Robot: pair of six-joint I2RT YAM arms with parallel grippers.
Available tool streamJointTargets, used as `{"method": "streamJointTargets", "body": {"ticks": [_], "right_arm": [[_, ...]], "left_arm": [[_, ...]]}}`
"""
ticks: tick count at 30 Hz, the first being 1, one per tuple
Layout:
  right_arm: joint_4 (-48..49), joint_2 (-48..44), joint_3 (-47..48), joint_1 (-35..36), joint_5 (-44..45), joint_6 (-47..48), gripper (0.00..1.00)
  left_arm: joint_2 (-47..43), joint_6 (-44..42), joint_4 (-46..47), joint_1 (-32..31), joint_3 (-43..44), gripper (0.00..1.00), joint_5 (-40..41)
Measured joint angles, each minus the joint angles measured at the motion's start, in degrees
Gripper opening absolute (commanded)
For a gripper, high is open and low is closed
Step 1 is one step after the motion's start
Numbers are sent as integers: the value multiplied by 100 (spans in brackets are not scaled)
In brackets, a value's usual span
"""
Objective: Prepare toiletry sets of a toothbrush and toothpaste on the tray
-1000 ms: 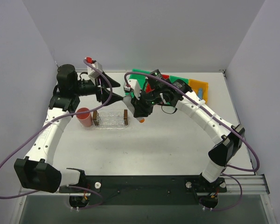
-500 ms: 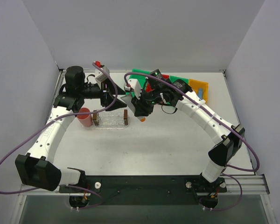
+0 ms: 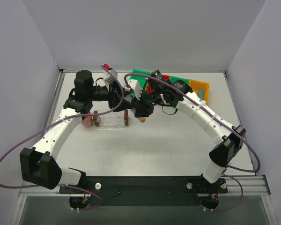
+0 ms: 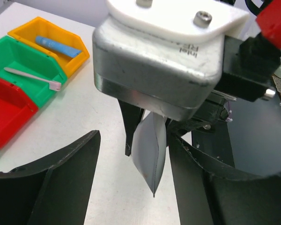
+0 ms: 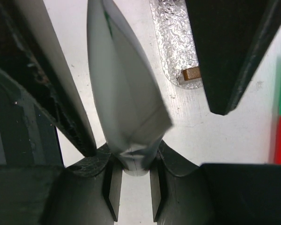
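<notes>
My right gripper [image 5: 134,171] is shut on the cap end of the pale grey-white toothpaste tube [image 5: 124,89] and holds it above the table, just right of the clear tray [image 3: 110,120]. My left gripper [image 4: 133,140] is open, with one finger on each side of that tube [image 4: 150,154]; the right finger is very close to it. In the top view the two grippers meet, left [image 3: 125,101] and right [image 3: 134,107]. The toothbrush [image 4: 33,77] lies in the green bin [image 4: 18,58]. The blue toothpaste tube [image 4: 58,45] lies in the yellow bin [image 4: 79,58].
The tray's brown end block [image 5: 192,73] shows below the tube. A pink cup [image 3: 87,123] stands at the tray's left end, partly under my left arm. Green [image 3: 139,71], red [image 3: 166,77] and yellow [image 3: 197,86] bins line the back right.
My left arm has swung right from the back left, and its open fingers now straddle the tube. My right gripper has stayed in place with the tube.
</notes>
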State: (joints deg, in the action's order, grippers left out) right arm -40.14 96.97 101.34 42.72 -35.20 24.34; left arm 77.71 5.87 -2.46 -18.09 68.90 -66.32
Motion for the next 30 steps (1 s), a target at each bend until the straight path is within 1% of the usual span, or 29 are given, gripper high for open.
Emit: {"method": "streamJointTargets", "body": {"ticks": [6,12,13,14,16,17,19,21,22,24,27,28,30], "right_arm": [[0,0,0,20,0,0,0],[2,0,0,15,46,-4,0],[7,0,0,15,66,-4,0],[7,0,0,15,83,-4,0],[9,0,0,15,127,-4,0],[4,0,0,13,131,-2,0],[4,0,0,15,138,-2,2],[4,0,0,15,138,0,8],[4,0,0,17,138,-2,17],[2,0,0,20,149,-9,26],[74,2,0,22,195,-50,47],[118,2,0,44,225,-72,57],[116,-2,0,50,302,-90,60]], "left_arm": [[-2,319,507,-13,-42,63,55],[-2,435,610,-22,-42,45,22],[-2,428,605,-26,-42,38,2],[-4,424,603,-26,-42,34,-15],[-13,417,590,-39,-42,22,-55],[-17,404,584,-42,-42,2,-59],[-17,422,568,-42,-42,0,-76],[-17,387,557,-42,-42,0,-98],[-17,350,527,-39,-39,0,-103],[-17,229,376,-24,-4,0,-101],[-17,35,96,48,98,0,-138],[-17,-35,-15,103,138,0,-146],[-22,-232,-332,313,173,0,-107]]}}
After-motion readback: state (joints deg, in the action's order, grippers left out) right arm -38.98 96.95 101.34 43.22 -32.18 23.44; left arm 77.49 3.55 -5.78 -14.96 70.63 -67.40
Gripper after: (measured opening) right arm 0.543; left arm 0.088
